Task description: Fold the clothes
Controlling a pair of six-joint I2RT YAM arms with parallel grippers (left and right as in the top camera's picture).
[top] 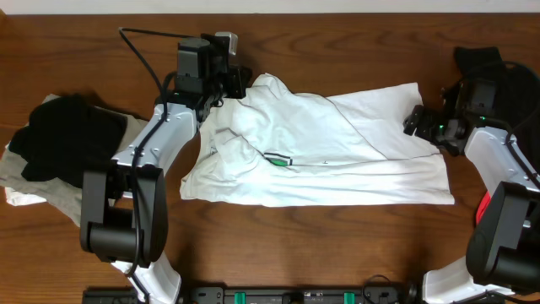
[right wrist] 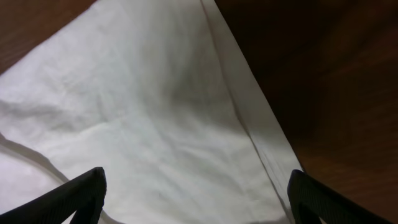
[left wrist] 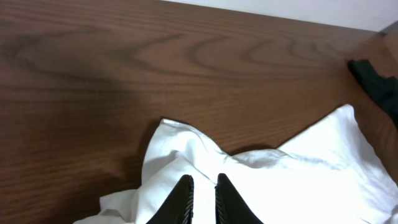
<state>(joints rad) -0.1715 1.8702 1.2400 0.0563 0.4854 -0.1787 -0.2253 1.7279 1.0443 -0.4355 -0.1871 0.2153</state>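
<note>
**Hovering over the white T-shirt (top: 329, 143) at its upper-left edge while the other gripper stands wide**

The white T-shirt lies spread across the middle of the desk (top: 337, 253), rumpled and folded over itself. Its small green logo (top: 278, 158) shows just left of the frame's center in the overhead view. The upper-left part of the shirt lies beneath the left gripper (top: 240, 84), in the upper left of the frame. In the left wrist view the two dark fingers (left wrist: 183, 199) stand almost together at the bottom edge, with a fold of white cloth lying below them and bare wood beyond.

The right gripper (top: 415, 121) sits at the shirt's right edge, in the upper right of the overhead frame. In its own wrist view the fingertips (right wrist: 81, 196) appear only in the lower corners, far apart, with smooth white fabric and a hem running diagonally between them. I cannot tell whether they touch the cloth.

A black garment (top: 63, 139) is heaped at the left of the desk on a pale cloth (top: 29, 194), well apart from the shirt. Another dark piece (top: 479, 59) lies in the upper right corner.
</note>
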